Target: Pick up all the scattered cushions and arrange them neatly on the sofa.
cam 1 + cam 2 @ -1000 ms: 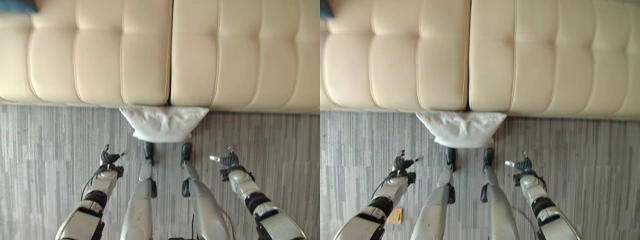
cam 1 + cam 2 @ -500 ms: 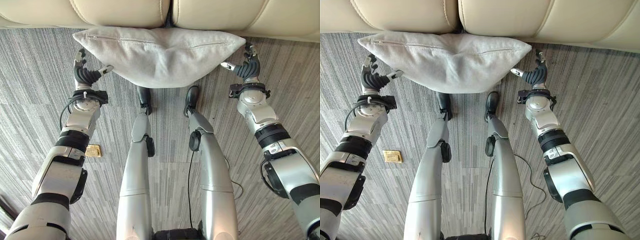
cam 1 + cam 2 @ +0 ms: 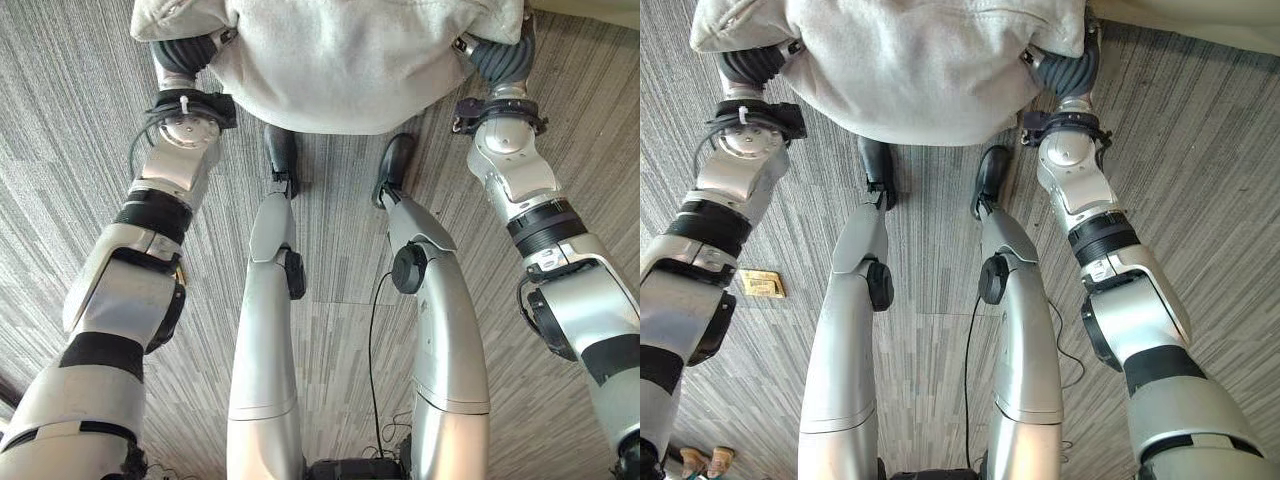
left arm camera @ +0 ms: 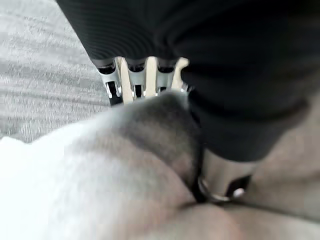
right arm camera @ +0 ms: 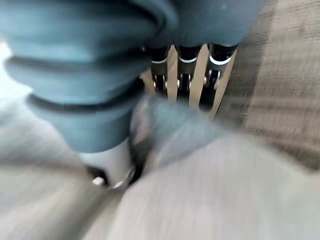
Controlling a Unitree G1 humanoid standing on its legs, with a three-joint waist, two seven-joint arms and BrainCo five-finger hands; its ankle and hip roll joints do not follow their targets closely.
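Note:
A pale grey cushion [image 3: 340, 60] hangs across the top of the eye views, above the carpet, held at both ends. My left hand [image 3: 185, 50] grips its left end, where the corner is bunched over the dark cover. My right hand [image 3: 500, 55] grips the right end. In the left wrist view the cushion cloth [image 4: 100, 180] is squeezed between the fingers [image 4: 135, 80] and the thumb. The right wrist view shows the same: cloth [image 5: 200, 190] pinched under the fingers [image 5: 190, 75].
Grey striped carpet [image 3: 80, 150] lies all around. The cream sofa's front edge [image 3: 1210, 20] shows at the top right, just past the cushion. A small brass floor plate [image 3: 758, 283] lies just right of my left arm. A person's shoes [image 3: 700, 462] stand at the lower left.
The camera has tipped further down. Both hands, open beside the cushion's ends half a second ago, have closed on those ends, and the cushion now bunches between them.

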